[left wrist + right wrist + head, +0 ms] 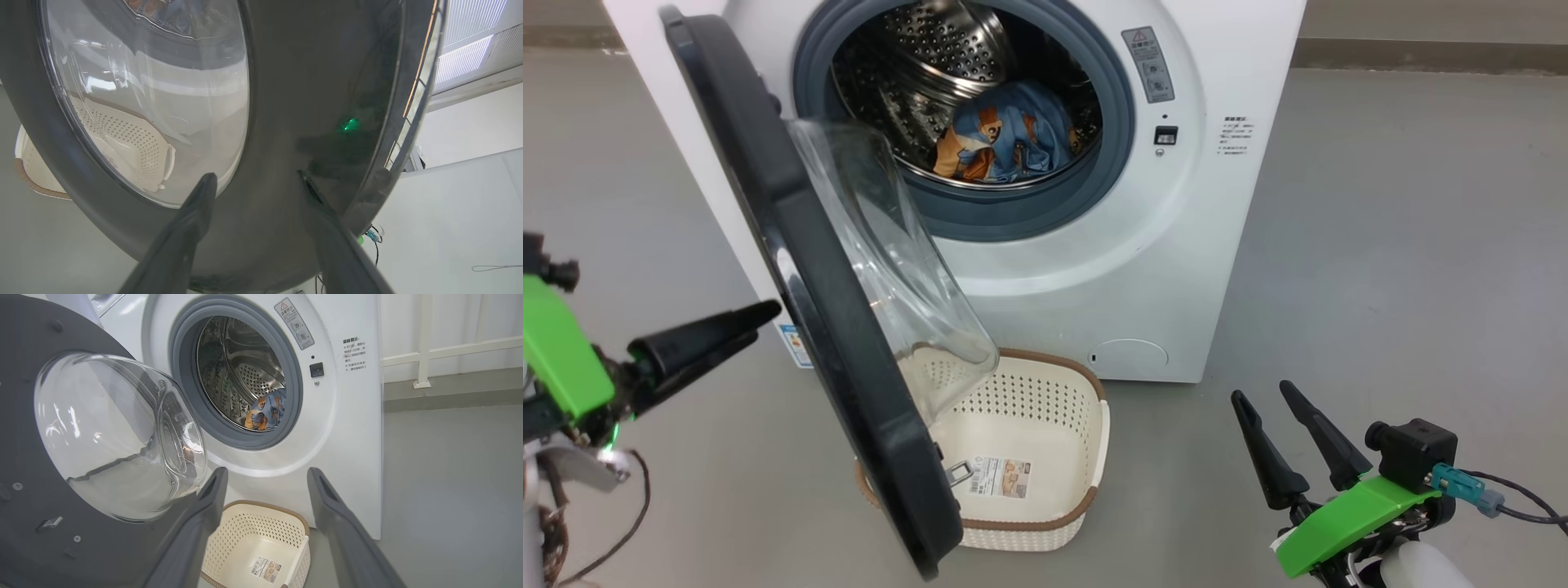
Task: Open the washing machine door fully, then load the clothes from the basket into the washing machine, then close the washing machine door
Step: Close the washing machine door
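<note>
The white washing machine (1094,269) (351,437) stands with its black washing machine door (792,245) (24,396) swung about halfway out, glass bowl (890,269) facing the drum. The blue bear-print clothes (1009,135) (265,410) lie inside the steel drum. On the floor under the door sits the cream basket (1029,400) (253,535), nothing in it. My left gripper (764,314) (256,175) is open, its tips close to the door's outer face (286,81); whether they touch it I cannot tell. Down at the lower right, my right gripper (1264,394) (267,471) is open and holds nothing.
Grey floor (1380,286) spreads to the right of the machine. A baseboard and a white railing (425,343) run along the wall behind. A cable (1519,506) trails from my right wrist. A small blue sticker (792,343) shows low on the machine's front.
</note>
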